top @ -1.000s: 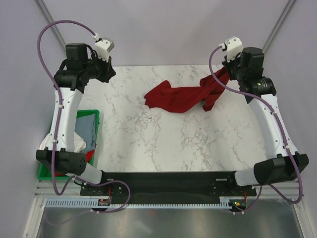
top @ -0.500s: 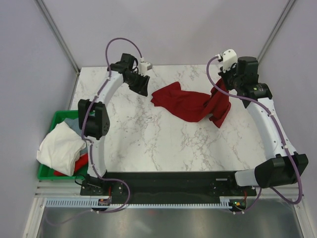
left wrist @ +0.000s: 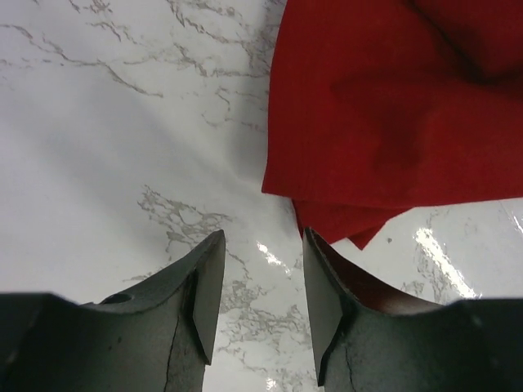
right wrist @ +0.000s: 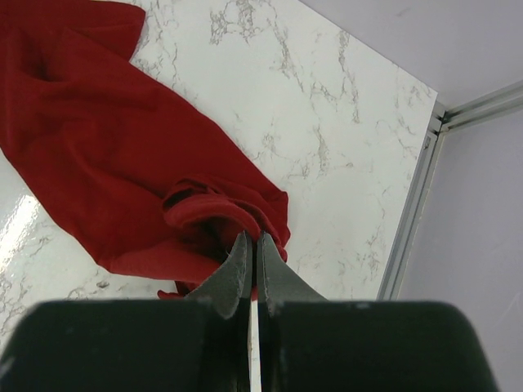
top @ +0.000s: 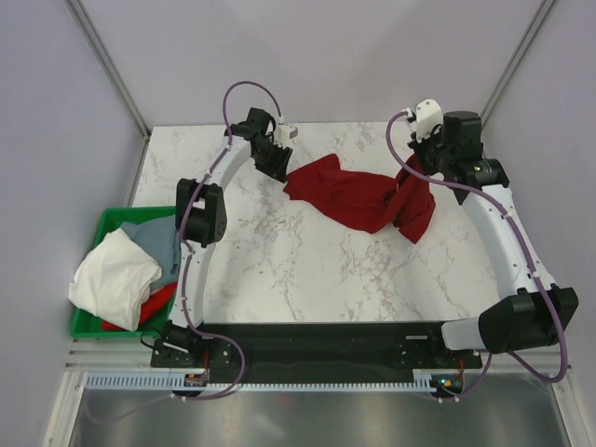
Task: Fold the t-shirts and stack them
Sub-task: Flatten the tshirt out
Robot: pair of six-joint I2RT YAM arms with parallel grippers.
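Pinching a bunched fold of the dark red t-shirt (right wrist: pixel 106 163) in clenched right fingers (right wrist: pixel 233 273); holding left fingers (left wrist: pixel 204 286) released, perhaps just above the marble surface (left wrist: pixel 98 147), beside its corner.

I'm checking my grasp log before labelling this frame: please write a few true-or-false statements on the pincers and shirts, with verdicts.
1. The right pincer is shut on the dark red t-shirt. True.
2. The left pincer grips it too. False: it is open beside the shirt's corner.
3. The dark red t-shirt lies neatly folded. False: it is crumpled.
4. A white t-shirt spills over the green bin. True.
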